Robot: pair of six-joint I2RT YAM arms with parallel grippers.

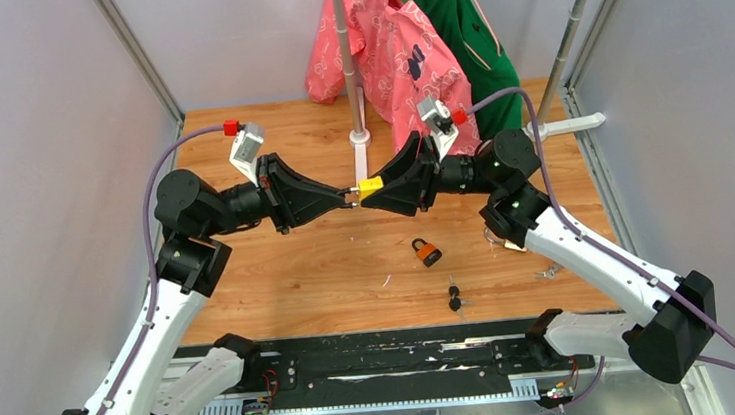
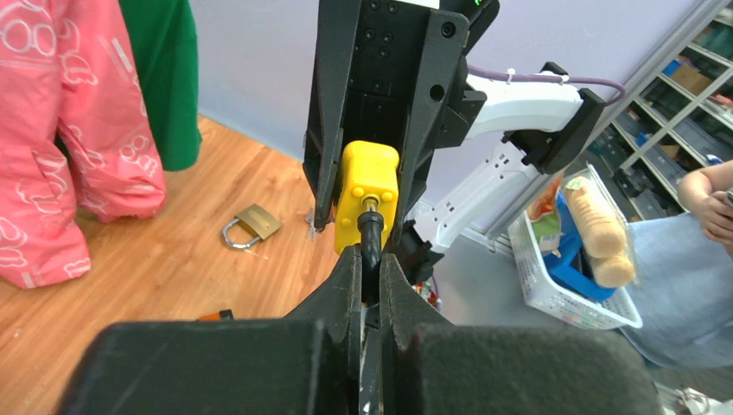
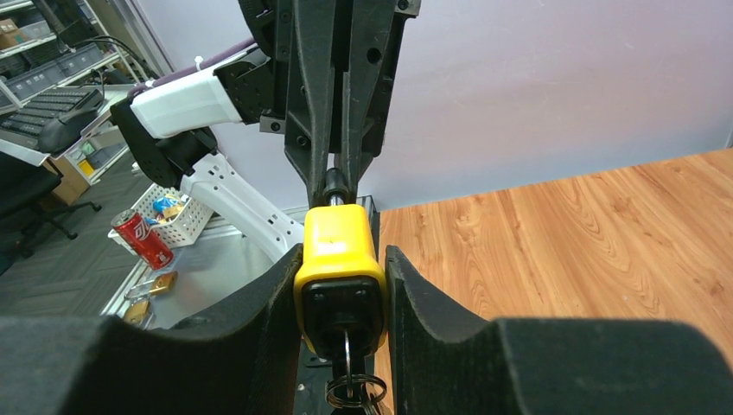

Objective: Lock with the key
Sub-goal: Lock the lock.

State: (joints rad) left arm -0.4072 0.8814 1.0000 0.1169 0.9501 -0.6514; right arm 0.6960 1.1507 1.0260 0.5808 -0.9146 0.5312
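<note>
Presently, your right gripper (image 3: 343,264) is clamped on the yellow padlock (image 1: 371,186), held clear above the table (image 1: 279,275). The key (image 3: 345,347) sits in its wrist-facing end. Your left gripper (image 2: 370,259) is pinched on the black stem (image 2: 370,229) at the opposite end.

Wooden tabletop (image 1: 279,275) lies beneath the fingers (image 1: 325,199), enclosed by pale grey wall panels (image 1: 37,146) with metal corner posts (image 1: 136,52). Behind the fingers rises a white pole stand (image 1: 345,59), with a pink patterned shirt (image 1: 385,50) and a green garment (image 1: 462,18) hanging just beside it. The wrist views show a white basket (image 2: 540,277), storage shelving (image 2: 691,69) and a red drinks can (image 3: 143,239) beyond the table.
</note>
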